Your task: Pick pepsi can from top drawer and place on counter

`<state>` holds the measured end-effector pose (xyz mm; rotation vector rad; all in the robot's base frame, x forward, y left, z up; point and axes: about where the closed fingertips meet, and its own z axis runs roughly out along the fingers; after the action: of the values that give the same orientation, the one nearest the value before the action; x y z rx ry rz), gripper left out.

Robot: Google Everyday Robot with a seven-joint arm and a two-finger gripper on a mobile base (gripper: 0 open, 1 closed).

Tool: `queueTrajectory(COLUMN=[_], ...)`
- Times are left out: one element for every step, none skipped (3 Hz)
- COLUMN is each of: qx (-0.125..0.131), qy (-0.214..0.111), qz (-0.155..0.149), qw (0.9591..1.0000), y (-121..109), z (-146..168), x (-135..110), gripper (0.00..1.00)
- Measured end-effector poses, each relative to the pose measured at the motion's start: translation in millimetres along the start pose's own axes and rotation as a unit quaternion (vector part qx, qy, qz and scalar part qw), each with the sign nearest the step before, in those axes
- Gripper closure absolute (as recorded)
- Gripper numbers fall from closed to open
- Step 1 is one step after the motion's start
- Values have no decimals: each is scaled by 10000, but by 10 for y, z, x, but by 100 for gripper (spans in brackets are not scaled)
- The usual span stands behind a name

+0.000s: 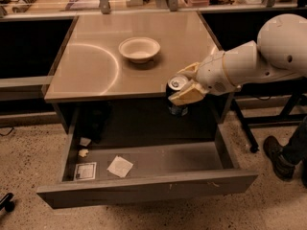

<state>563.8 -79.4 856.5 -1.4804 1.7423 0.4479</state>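
Warm, dim overhead light. The gripper (186,89) holds the can (178,108) at the front edge of the counter (96,66). Left of it a curved glare arcs, and below it the back of the drawer (168,158) lies in shadow.

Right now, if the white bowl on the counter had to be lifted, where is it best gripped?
Pinch its thin rim from above, on the front-right side: the bowl sits upright and open. The tool is at the front edge of the counter, shut on the pepsi can.
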Motion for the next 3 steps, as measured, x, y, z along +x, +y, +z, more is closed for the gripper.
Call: queueTrajectory(qx=[18, 113, 223], qy=[-102, -114, -116], qz=[71, 72, 34], qw=[9999, 9998, 9997], y=[-230, -552, -864], z=[-116, -271, -306], x=[-215, -401, -434], gripper=[100, 100, 100])
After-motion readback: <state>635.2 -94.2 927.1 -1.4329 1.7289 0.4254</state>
